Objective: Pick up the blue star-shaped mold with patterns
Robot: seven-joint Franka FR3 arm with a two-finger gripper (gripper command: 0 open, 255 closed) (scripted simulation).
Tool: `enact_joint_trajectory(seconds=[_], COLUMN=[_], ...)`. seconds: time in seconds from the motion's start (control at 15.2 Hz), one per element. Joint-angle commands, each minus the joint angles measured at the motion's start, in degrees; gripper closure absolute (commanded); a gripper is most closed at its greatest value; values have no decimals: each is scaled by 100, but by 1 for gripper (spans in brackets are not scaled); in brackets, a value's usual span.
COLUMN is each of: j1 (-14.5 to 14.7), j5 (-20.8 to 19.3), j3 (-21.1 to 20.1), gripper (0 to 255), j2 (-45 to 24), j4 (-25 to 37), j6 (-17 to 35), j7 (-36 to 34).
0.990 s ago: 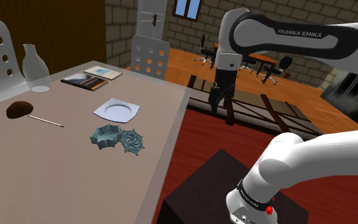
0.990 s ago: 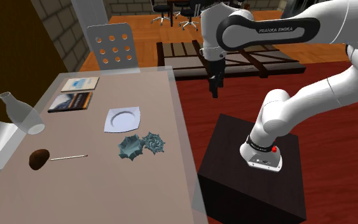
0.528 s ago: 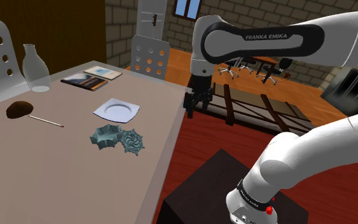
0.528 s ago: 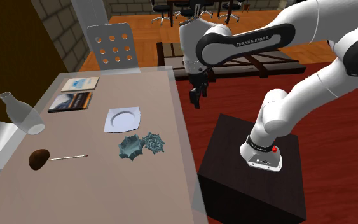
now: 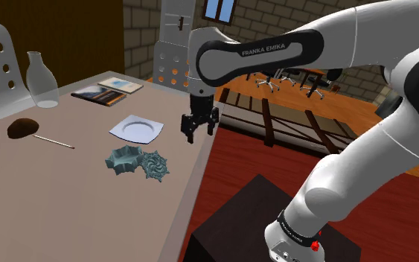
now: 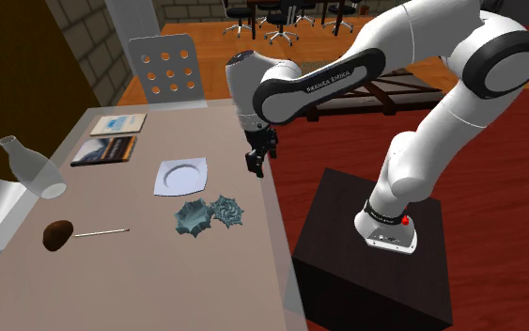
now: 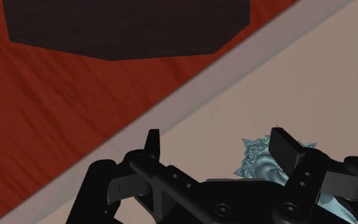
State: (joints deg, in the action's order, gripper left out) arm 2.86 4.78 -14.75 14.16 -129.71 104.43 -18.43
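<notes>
Overhead, hand [image 5: 199, 132] spread, empty, above table [image 5: 66, 212] edge; patterned star mold [image 5: 155, 165] touching plainer mold [image 5: 123, 158], plate [image 5: 137, 129] near.

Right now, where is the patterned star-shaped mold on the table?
In the shoulder view, the patterned star-shaped mold lies near the table's right edge, beside a smoother teal mold on its left, nearer the camera than the white plate.

"FRANKA EMIKA" reads in white capitals on the arm's dark forearm band [image 5: 271, 50], upper centre in both exterior views. Base collar [image 5: 293, 233] lettering, lower right: illegible.
</notes>
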Motion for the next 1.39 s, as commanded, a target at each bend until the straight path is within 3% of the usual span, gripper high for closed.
enact_joint_trajectory(seconds=[0.0,0.53,1.06,1.32], j1=[26,272,847,899], j5=[-97,-810,-1616,-1689], j3=[-127,-464,-397,-360], gripper=[0,0,0,0], j2=[-376,-2190,-4101,-4307], j4=[209,1594,3570,3610], j6=[191,593,418,575], j7=[-230,-1249,-2050,-2108])
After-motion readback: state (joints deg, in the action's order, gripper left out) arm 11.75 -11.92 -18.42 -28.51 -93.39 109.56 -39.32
